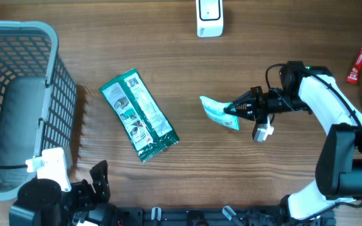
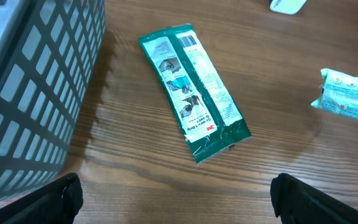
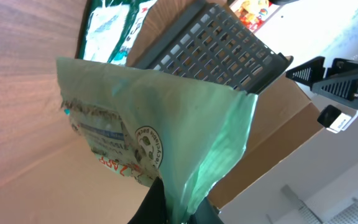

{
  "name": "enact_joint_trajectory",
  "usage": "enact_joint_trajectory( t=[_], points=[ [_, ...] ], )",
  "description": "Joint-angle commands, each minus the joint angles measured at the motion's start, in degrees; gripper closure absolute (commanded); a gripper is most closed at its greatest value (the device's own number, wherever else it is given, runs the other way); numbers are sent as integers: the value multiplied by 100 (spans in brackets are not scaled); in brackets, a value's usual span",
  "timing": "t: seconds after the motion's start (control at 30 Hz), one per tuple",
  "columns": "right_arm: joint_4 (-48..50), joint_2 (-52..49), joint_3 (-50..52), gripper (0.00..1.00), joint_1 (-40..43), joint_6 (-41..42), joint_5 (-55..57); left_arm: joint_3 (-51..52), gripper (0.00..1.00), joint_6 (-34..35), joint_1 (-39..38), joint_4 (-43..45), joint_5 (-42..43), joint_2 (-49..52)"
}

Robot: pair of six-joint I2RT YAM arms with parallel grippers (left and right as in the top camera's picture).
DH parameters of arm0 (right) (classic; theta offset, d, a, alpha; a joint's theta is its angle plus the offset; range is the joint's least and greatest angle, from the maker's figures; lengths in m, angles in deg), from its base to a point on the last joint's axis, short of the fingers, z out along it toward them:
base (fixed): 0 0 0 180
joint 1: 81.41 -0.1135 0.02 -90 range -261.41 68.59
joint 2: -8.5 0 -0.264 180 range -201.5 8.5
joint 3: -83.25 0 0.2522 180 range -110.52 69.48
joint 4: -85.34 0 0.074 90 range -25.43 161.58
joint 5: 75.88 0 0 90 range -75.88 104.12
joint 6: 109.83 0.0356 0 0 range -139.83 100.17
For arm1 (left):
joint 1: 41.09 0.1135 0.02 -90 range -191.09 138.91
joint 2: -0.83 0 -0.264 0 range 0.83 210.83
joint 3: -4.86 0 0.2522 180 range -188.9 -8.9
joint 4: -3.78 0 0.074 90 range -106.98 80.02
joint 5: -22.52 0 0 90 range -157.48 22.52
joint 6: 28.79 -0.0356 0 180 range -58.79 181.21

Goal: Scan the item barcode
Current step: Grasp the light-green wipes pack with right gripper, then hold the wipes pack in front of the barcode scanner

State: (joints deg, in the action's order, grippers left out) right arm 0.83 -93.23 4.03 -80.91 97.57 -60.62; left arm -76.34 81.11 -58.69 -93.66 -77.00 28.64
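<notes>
Teal pouch (image 1: pixel 219 112) clamped in R tool (image 1: pixel 239 108) over mid desk (image 1: pixel 281 50), long axis pointing left. White scanner (image 1: pixel 209 17) at far edge, R arm nearer. L tool (image 2: pixel 178 198) spread wide, empty.

The left arm (image 1: pixel 39 201) sits folded at the near left edge; the left gripper (image 2: pixel 176 183) hangs high and points forward, jaws spread wide with nothing between them. The right arm (image 1: pixel 324 100) reaches leftward from the near right corner, wrist rolled sideways, and the right gripper (image 1: pixel 234 108) is pinched tight on one end of a pouch (image 1: pixel 213 110).
</notes>
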Motion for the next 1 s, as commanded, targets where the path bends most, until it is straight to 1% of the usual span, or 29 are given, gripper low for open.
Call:
enact_joint_trajectory(
  t=[0.0, 0.07, 0.1, 0.13, 0.17, 0.2, 0.23, 0.27, 0.33, 0.4, 0.43, 0.47, 0.57, 0.63, 0.67, 0.73, 0.8, 0.87, 0.9, 0.97],
  points=[
    [-190, -87, -33, 96, 2, 103, -120, 4, 0, 50, 26, 2, 9, -11],
    [-201, -87, -33, 96, 2, 103, -116, 4, 0, 50, 26, 2, 9, -11],
    [-107, -87, -33, 95, 2, -160, -188, 4, 0, 50, 26, 2, 9, -11],
    [260, -87, -33, 96, 2, -901, -382, 4, 0, 50, 26, 2, 9, -11],
    [1167, -87, -33, 96, 2, -2114, -614, 4, 0, 50, 26, 2, 9, -11],
    [1781, -87, -33, 96, 2, -2645, -776, 4, 0, 50, 26, 2, 9, -11],
    [2859, -87, -33, 96, 2, -3318, -988, 4, 0, 50, 26, 2, 9, -11],
    [4675, -85, -33, 96, 0, -3856, -1091, 4, 0, 50, 26, 2, 9, -11],
    [6968, -87, -33, 96, -50, -4378, -942, 4, 0, 50, 26, 2, 9, -11],
    [9127, -87, -33, 96, -212, -5254, -459, 4, 0, 50, 26, 2, 9, -11],
    [9645, -87, -33, 96, -299, -5427, -170, 4, 0, 50, 26, 2, 9, -11],
    [9772, -87, -33, 96, -369, -5423, 181, 4, 0, 50, 26, 2, 9, -11],
    [9366, -94, -31, 96, -575, -5445, 1443, 4, 0, 50, 26, 2, 9, -11],
    [9364, -111, -33, 96, -713, -5521, 2103, 4, 0, 50, 26, 2, 9, -11],
    [9357, -131, -33, 96, -796, -5608, 2763, 4, 0, 50, 26, 2, 9, -11],
    [9385, -232, -33, 96, -863, -5547, 3609, 4, 0, 50, 26, 2, 9, -11],
    [9562, -549, -33, 96, -879, -5257, 4256, 4, 0, 50, 26, 2, 9, -11],
    [10432, -1172, -120, 96, -885, -4889, 4371, 4, 0, 50, 26, 2, 9, -11],
    [10673, -1534, -306, 96, -914, -4750, 4371, 4, 0, 50, 26, 2, 9, -11],
    [10730, -2328, -1045, 95, -970, -4634, 4360, 4, 0, 50, 26, 2, 9, -11]
  ],
)
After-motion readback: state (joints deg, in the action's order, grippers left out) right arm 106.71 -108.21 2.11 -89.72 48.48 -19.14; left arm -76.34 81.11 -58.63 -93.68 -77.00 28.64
